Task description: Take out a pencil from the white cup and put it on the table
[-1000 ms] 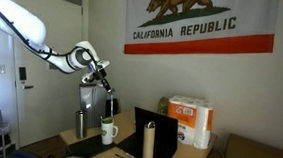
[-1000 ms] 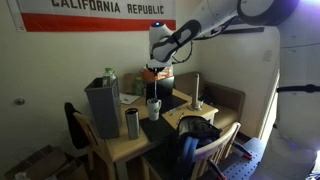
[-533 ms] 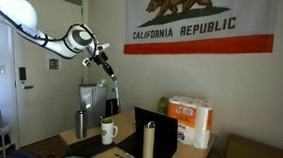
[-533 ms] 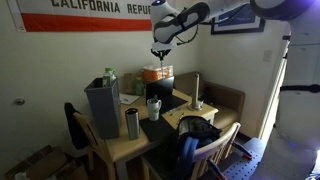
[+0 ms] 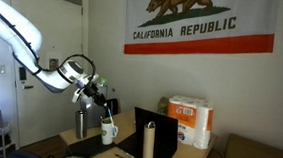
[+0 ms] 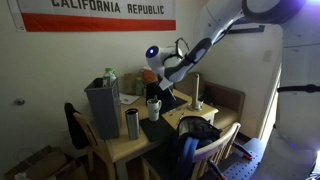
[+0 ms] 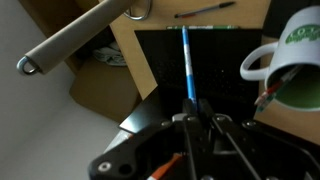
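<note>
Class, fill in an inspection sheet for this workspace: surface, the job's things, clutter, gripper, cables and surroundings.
Surface: light wooden table, with a black mat over part of it.
Job's things: white cup upright on the table; blue pencil out of the cup, held over the mat, not yet laid down.
Clutter: steel tumbler, paper towel pack, grey box, pen.
Gripper: gripper closed on the blue pencil, above the table beside the cup.
Cables: black cable along the robot arm to the gripper.
Surroundings: flag on the wall, door, chair at the table.
</note>
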`<state>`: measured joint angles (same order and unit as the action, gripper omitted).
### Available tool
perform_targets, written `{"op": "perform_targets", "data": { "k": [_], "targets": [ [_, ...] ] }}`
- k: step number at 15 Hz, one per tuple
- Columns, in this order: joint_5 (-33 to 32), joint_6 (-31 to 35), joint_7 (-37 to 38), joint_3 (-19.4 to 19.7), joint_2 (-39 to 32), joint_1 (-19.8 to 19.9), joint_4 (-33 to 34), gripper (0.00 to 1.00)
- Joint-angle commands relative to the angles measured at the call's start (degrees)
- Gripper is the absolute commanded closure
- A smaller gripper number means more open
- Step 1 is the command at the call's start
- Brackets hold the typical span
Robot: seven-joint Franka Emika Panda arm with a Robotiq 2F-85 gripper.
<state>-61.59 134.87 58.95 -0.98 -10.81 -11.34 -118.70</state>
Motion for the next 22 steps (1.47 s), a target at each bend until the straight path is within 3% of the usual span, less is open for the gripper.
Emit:
{"op": "perform_targets", "data": {
  "k": [1, 6, 11, 12, 14, 18, 22],
  "targets": [
    [-12.8, 3.2, 10.7, -0.4, -3.7, 0.4, -4.6, 0.94],
    [-28.5, 3.3, 25.2, -1.3, -10.7, 1.3, -4.3, 0.94],
    [-34.5, 2.2, 29.7, -3.0, -14.7, 2.8, -3.6, 0.94],
    [-35.3, 1.8, 30.3, -3.2, -15.2, 2.9, -3.5, 0.66],
    [-35.7, 1.5, 30.3, -3.7, -16.0, 3.3, -3.0, 0.58],
    [-34.3, 1.9, 29.4, -4.5, -16.7, 4.1, -2.1, 0.27],
    [-22.2, 7.8, 23.2, -6.3, -12.7, 7.5, -2.2, 0.0]
  ]
}}
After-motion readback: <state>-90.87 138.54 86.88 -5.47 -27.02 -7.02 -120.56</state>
